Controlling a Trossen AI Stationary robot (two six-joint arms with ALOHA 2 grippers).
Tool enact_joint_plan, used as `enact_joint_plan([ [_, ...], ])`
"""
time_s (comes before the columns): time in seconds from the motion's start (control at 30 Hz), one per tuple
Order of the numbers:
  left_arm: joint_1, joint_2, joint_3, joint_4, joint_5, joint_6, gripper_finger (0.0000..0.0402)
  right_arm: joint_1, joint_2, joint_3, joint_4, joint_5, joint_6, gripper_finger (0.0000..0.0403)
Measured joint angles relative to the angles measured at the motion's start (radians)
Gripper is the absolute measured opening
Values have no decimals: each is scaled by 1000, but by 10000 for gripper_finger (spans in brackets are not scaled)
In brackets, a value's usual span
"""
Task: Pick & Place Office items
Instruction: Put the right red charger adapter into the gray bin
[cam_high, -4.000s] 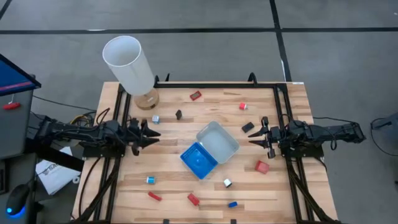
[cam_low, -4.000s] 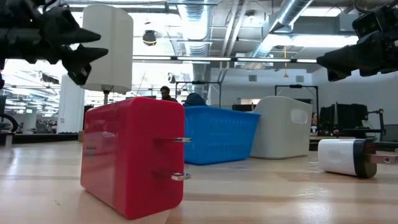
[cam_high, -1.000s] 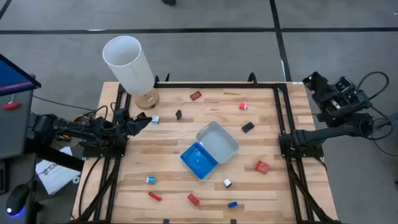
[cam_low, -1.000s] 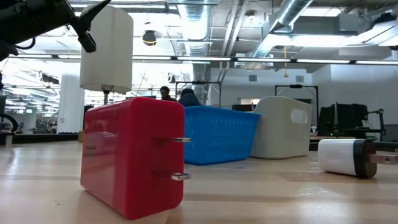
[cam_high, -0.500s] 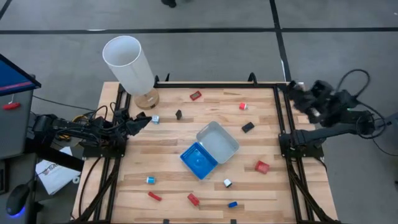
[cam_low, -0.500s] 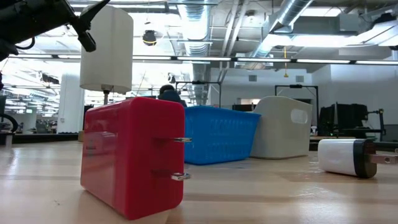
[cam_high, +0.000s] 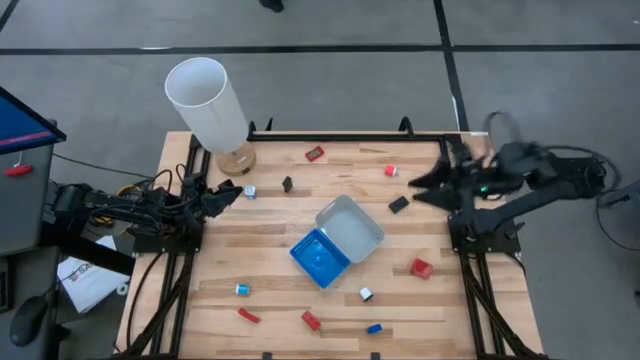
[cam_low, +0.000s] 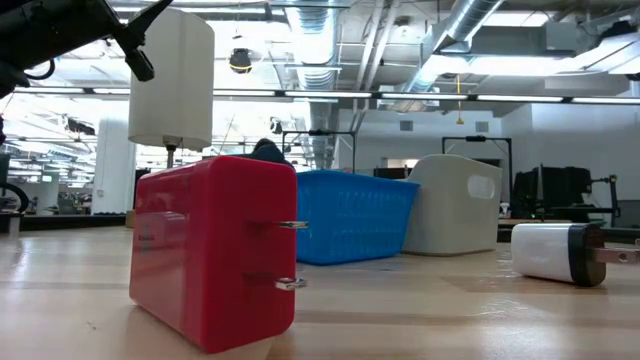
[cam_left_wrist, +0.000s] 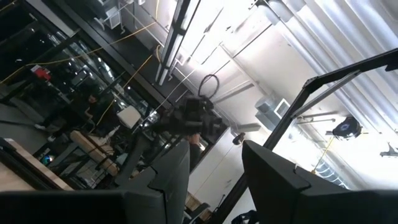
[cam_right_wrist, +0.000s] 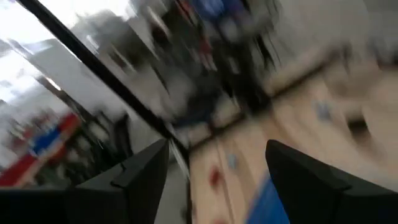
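Behind the desk I see an open workshop with ceiling ducts and strip lights. On the wood, the two trays sit touching at the middle: the blue tray and the grey tray, both looking empty, so nothing is placed yet.

What has changed: a second ago my right arm was folded up well outside the desk's edge; now its right gripper has swung in over the far right part, fingers spread, holding nothing. It sits just beyond the black item, which lies near the grey tray. I judge that piece, or the small red one past it, to be my first pick.

The left gripper waits at the left edge, well apart from the trays, tilted up toward the ceiling, fingers apart and empty.

The other items lie scattered around the trays: a red block, a white piece, a red charger toward the near edge. The white cylinder stands far from the trays and blocks nothing.
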Motion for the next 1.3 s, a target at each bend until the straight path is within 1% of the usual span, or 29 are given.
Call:
enact_joint_plan([
  [0.13, 0, 0, 0, 6, 0, 27, 145, 99, 99, 35, -197, -27, 156, 261],
  [0.2, 0, 0, 0, 20, 0, 47, 145, 151, 131, 37, -271, -57, 245, 261],
  [0.3, 0, 0, 0, 43, 0, 72, 145, 241, 194, 37, -364, -62, 378, 261],
  [0.5, 0, 0, 0, 70, 3, 80, 145, 408, 322, 37, -413, -62, 519, 260],
  [0.67, 0, 0, 0, 72, 27, 80, 152, 481, 447, 37, -435, -63, 545, 263],
  [0.83, 0, 0, 0, 75, 36, 78, 167, 494, 589, 37, -543, -63, 518, 288],
  [1.03, 0, 0, 0, 89, 72, 71, 184, 488, 749, 31, -647, -54, 470, 350],
  [1.2, 0, 0, 0, 92, 88, 60, 187, 447, 878, 15, -715, -52, 408, 392],
  [1.3, 0, 0, 0, 102, 91, 37, 187, 394, 950, 15, -766, -98, 392, 397],
])
